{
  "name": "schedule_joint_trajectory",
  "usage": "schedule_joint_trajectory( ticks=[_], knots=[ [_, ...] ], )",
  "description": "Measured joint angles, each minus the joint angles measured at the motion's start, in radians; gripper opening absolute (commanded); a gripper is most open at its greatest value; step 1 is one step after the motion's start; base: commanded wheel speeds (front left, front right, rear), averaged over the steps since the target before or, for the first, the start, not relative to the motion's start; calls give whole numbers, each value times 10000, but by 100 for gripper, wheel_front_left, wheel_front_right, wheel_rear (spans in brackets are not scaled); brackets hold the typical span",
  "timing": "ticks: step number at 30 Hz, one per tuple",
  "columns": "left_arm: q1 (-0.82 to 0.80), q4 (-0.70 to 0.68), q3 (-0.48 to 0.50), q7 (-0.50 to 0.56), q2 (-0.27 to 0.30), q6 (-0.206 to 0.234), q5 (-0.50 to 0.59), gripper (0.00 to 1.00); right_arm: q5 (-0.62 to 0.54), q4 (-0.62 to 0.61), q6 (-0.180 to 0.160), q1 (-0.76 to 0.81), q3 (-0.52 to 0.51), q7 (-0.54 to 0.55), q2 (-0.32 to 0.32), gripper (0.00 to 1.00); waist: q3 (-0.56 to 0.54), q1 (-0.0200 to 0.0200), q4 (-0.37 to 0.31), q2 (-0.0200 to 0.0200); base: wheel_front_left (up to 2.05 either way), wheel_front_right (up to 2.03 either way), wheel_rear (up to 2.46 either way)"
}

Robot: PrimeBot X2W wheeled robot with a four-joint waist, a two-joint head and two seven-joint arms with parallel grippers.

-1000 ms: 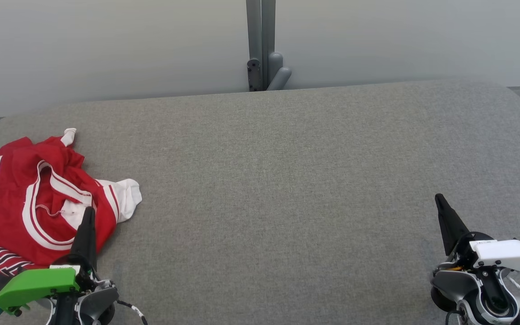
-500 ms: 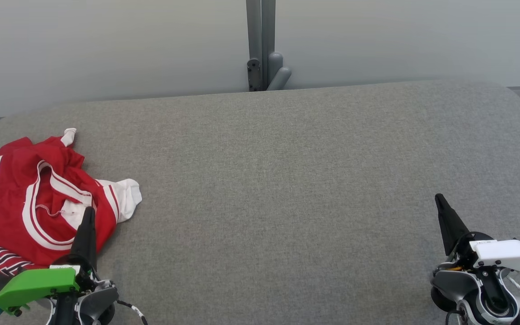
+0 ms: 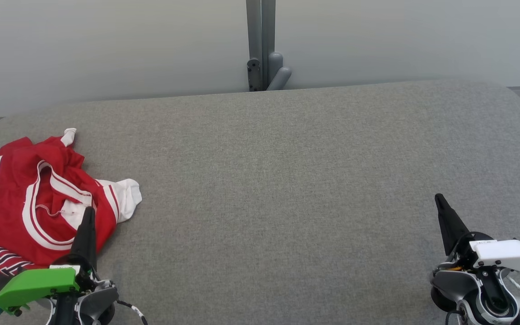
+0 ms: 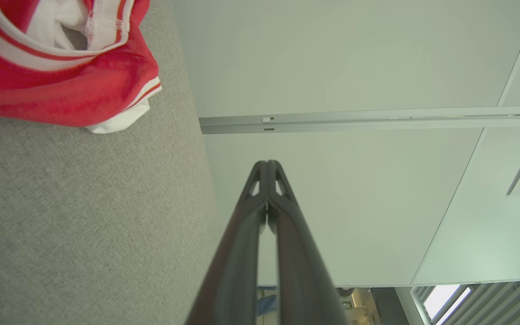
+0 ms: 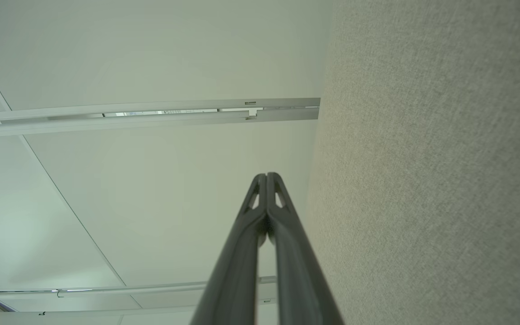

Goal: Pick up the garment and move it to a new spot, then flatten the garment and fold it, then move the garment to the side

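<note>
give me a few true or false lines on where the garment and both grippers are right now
1. The garment lies crumpled at the left end of the grey padded surface. True.
2. The left gripper is clamped on the garment. False: its fingers are pressed together with nothing between them, and the left wrist view shows the cloth off to one side.
3. The right gripper is open. False: its two fingers are shut, tip to tip, over bare surface at the right end.
4. The garment is red with white trim. True.
5. A grey post stands behind the far edge of the surface. True.
</note>
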Motion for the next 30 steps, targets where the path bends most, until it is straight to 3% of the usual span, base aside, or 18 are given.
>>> schedule_joint_trajectory(
  ticks=[30],
  knots=[
    [0, 0, 0, 0, 0, 0, 0, 0, 0, 0, 0, 0, 0, 0, 0, 0, 0, 0, 0, 0, 0, 0, 0]
  ],
)
